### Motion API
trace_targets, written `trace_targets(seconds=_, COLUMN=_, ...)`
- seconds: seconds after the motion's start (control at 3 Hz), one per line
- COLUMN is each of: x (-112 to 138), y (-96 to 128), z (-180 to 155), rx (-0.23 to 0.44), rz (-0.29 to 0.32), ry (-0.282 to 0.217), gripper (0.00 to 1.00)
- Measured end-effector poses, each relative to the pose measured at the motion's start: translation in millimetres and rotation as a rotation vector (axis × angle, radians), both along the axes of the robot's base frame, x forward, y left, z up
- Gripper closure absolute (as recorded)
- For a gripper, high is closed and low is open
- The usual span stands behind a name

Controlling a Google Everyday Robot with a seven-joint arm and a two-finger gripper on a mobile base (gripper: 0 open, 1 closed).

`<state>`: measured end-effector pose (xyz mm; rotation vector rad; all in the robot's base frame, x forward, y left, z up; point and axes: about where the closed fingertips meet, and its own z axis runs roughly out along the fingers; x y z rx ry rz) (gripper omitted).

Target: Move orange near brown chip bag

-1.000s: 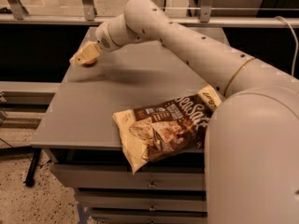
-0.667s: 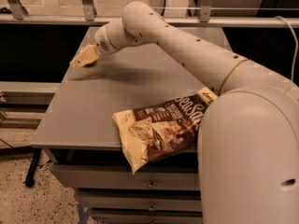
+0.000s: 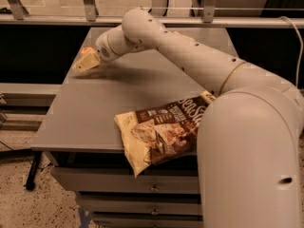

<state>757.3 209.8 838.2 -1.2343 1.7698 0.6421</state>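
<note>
The gripper (image 3: pixel 94 57) is at the surface's (image 3: pixel 90 118) far left corner, against the orange (image 3: pixel 87 51); whether it clasps it I cannot tell. The bag (image 3: pixel 164 129) lies flat, well apart at the front edge; its long axis runs near-left to far-right, with one corner overhanging.

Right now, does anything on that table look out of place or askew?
Yes: the brown chip bag lies askew, its lower corner drooping over the front edge of the table. The gripper is at the far corner, by the orange.
</note>
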Motion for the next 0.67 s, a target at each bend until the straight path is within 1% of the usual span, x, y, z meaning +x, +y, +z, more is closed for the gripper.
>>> trace_targets(seconds=0.33, x=0.2, y=-5.1, z=0.5, rx=0.006, rz=-0.016, ry=-0.001, gripper=0.4)
trace_targets(seconds=0.67, x=-0.2, y=-14.0, z=9.4, rx=0.013, rz=-0.034, ry=-0.017, gripper=0.63)
